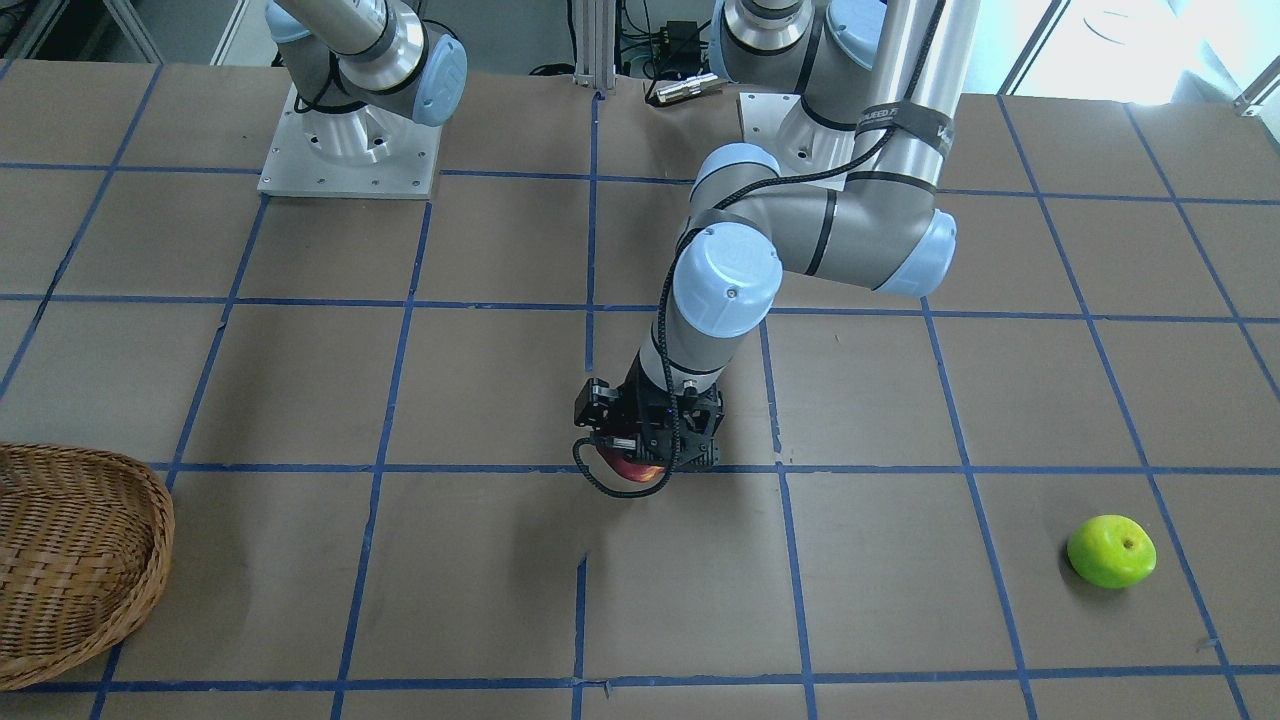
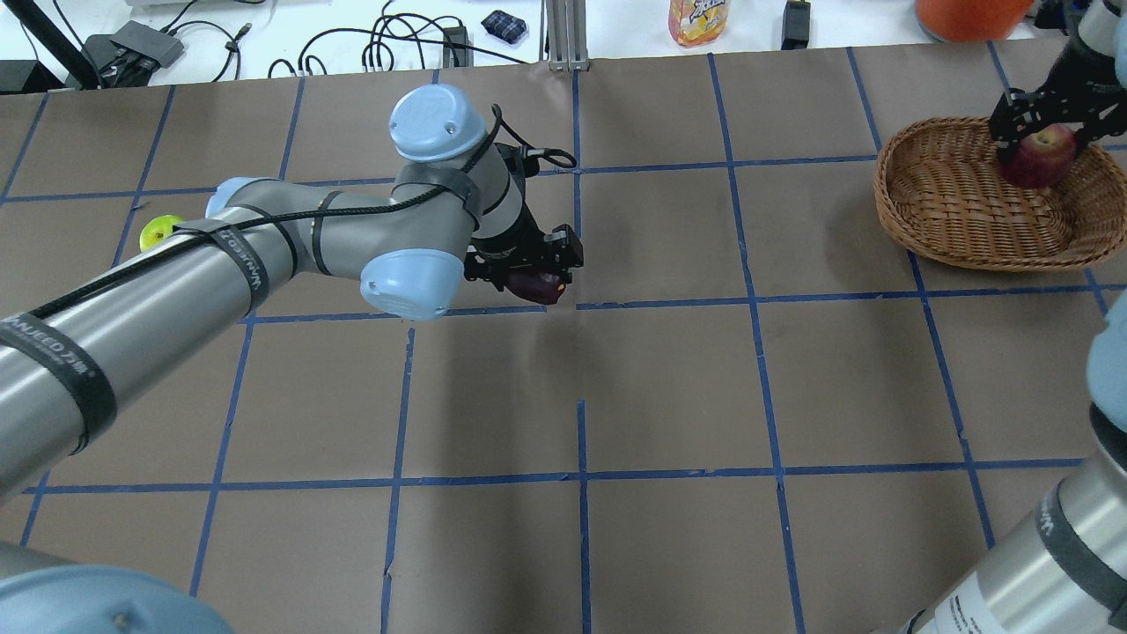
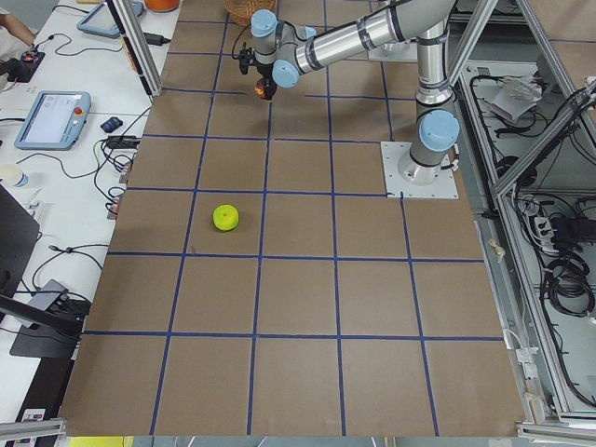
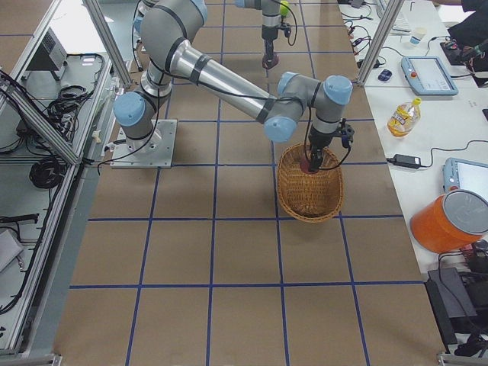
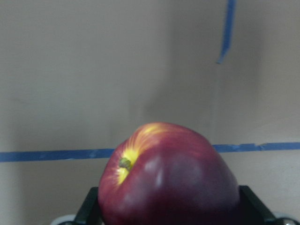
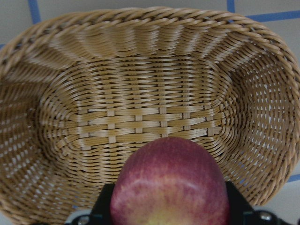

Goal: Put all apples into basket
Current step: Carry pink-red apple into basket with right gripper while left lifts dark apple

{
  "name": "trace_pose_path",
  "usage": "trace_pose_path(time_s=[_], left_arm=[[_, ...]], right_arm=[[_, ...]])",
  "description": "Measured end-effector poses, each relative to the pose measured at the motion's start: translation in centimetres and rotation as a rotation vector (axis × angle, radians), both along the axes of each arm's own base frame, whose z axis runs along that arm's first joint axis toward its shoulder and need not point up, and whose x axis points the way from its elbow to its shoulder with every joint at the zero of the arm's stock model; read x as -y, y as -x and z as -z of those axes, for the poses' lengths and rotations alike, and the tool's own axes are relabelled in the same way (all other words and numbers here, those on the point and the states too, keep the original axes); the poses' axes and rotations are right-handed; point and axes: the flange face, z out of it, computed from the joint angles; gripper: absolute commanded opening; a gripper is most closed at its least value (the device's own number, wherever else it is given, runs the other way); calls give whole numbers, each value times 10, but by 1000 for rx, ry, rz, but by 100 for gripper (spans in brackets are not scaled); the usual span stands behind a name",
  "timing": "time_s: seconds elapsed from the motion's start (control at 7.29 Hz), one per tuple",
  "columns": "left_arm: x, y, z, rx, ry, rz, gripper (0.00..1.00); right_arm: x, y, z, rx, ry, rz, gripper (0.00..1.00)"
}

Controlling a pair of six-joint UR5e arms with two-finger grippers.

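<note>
Left gripper (image 2: 531, 275) is clamped on the dark maroon apple (image 5: 168, 180), its black fingers (image 5: 89, 208) pressing the fruit from both sides. That apple's stem sits in a streak of yellow and tilts to the side in the left wrist view. It hangs near the middle of the table (image 1: 300, 400), over a blue tape line (image 5: 47, 155), and its shadow falls a little apart from it on the brown surface.

Right gripper (image 2: 1043, 141) is closed on the red apple (image 6: 169, 185), which shows a paler yellowish patch at the bottom edge of the right wrist view. This apple is held inside the outline of the basket (image 2: 960, 220), toward one end of the oval, with the bare woven floor beyond it. Whether it touches the wicker I cannot tell.

Well apart from both grippers and from the basket, the green apple (image 1: 1111, 551) lies on the table within a taped square on the robot's left side, its stem dimple tilted upward. The basket stands at the robot's right, toward the operators' edge of the table
</note>
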Motion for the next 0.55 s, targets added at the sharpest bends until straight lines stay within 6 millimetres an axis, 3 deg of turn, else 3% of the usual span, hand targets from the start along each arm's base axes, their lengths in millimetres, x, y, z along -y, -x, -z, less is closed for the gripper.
trace_pose_path(time_s=[0.14, 0.41, 0.55], left_arm=[[-2, 17, 11, 11, 28, 25, 100], [1, 34, 26, 9, 99, 41, 100], [3, 35, 21, 4, 122, 42, 100]], right_arm=[[-3, 25, 17, 3, -15, 4, 0], [-3, 60, 52, -1, -18, 16, 0], [-4, 71, 65, 1, -22, 22, 83]])
